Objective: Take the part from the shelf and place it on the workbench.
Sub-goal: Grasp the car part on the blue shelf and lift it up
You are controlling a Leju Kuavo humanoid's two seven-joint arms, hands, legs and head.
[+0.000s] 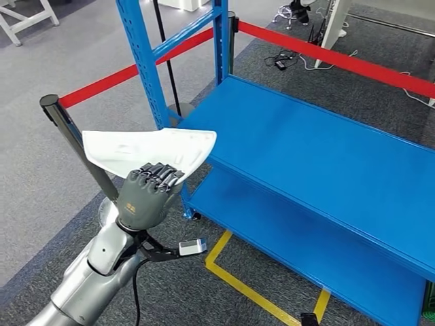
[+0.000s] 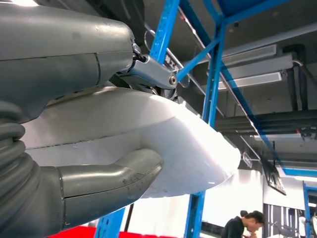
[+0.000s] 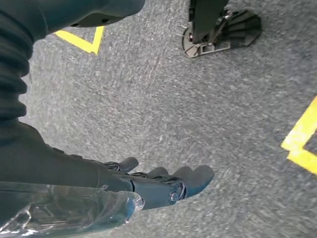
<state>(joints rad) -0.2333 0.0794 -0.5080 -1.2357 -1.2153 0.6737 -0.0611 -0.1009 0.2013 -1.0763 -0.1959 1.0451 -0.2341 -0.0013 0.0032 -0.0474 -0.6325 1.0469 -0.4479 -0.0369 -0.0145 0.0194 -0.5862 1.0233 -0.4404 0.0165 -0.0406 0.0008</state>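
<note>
One white part [image 1: 149,151] is grasped by the left hand [image 1: 145,195]; the right hand [image 3: 164,182] hangs released. Level carriage toward the worktop is advised, clear of the blue shelf [image 1: 328,156].

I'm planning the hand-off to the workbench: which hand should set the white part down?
Left. The left hand already grips the white part, clear of the blue shelf. The right hand hangs toward the floor, holding nothing.

Silver left arm [image 1: 87,275] with black cable, grey robot hand [image 1: 143,197], dark fingers [image 1: 159,173], ribbed cover.
</note>
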